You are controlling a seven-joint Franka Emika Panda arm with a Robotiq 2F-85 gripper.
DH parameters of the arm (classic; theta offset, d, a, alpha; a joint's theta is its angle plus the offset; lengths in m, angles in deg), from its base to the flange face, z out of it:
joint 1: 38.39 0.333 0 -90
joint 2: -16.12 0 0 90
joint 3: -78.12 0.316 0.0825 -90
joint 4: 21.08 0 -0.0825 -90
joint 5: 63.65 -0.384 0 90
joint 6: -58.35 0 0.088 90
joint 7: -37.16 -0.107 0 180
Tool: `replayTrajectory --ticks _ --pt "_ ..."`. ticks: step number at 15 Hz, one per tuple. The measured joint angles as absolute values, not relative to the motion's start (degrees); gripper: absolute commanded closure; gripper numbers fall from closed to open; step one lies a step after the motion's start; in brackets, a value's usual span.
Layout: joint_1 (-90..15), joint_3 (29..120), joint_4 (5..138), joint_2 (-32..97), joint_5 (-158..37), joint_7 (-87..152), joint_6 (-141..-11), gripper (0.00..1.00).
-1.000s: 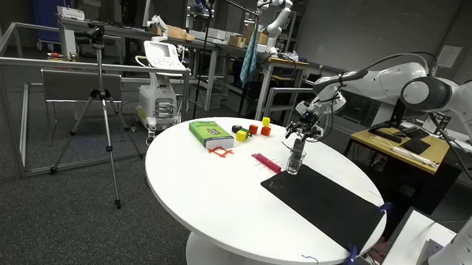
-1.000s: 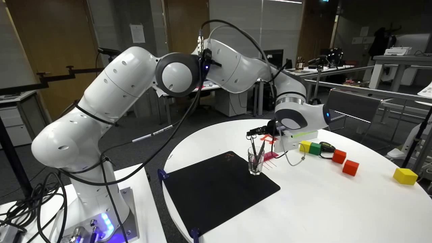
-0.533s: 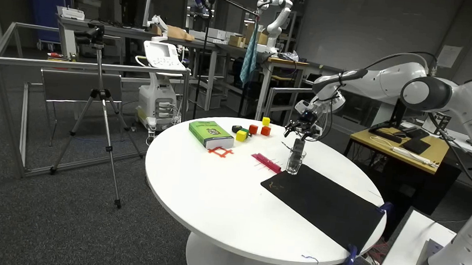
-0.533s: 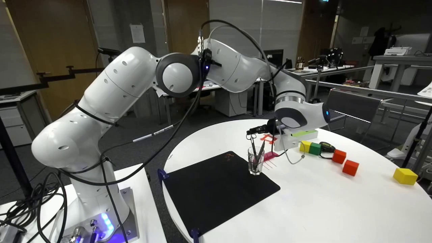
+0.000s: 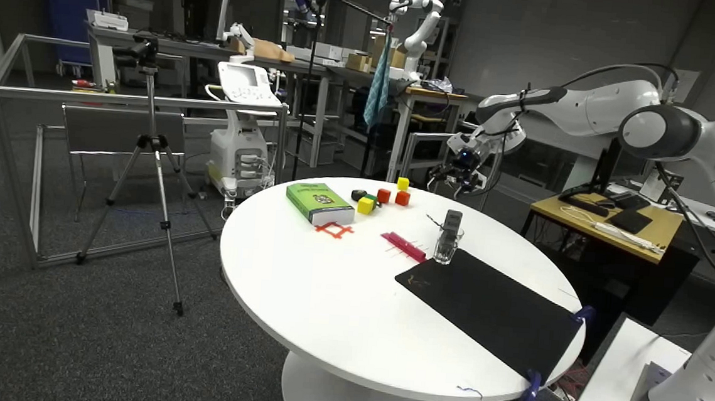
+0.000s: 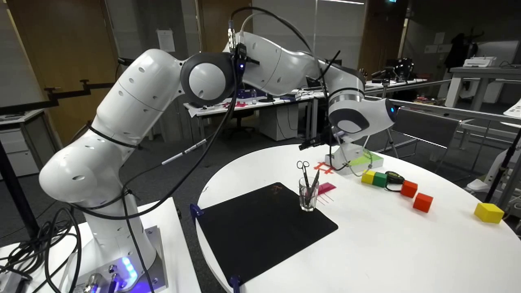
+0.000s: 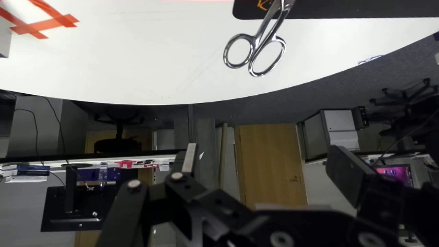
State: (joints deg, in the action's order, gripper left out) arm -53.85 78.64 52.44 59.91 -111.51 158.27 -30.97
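In an exterior view, clock on the table [image 5: 325,299], white: book [image 5: 316,205] green with dark emblem [image 5: 322,198], 10–11 o'clock; mat [image 5: 491,310] black, orange scribble [image 5: 418,282] at its 10 o'clock; two red blocks [image 5: 402,198] near 12. Wrist view: scissors [image 7: 257,43] silver, crossed strips [image 7: 48,25] orange-red, gripper [image 7: 262,156] black.

Scissors [image 6: 305,176] jut below the pincer [image 7: 263,154], with seemingly open air between.

Scissors [image 6: 305,175]: my slim silver metal pair, standing on end, leaning slightly
Finger rings [image 7: 254,43]: two, side by side, topmost, above the glass rim
Lower end: inside the clear, upright glass [image 6: 308,208]; I cannot make out the tips
Place: white table [image 6: 386,248], at the black mat's [image 6: 264,240] edge
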Motion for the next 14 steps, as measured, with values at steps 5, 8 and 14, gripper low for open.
replayTrajectory --ticks 5,8,14 --pt "-51.0 78.6 55.0 54.0 -105.1 158.3 -37.4 0.00" --pt "-48.4 78.8 59.3 50.3 -101.5 158.3 -42.5 0.00" --pt "-44.1 80.4 69.6 45.0 -95.4 158.2 -54.3 0.00"
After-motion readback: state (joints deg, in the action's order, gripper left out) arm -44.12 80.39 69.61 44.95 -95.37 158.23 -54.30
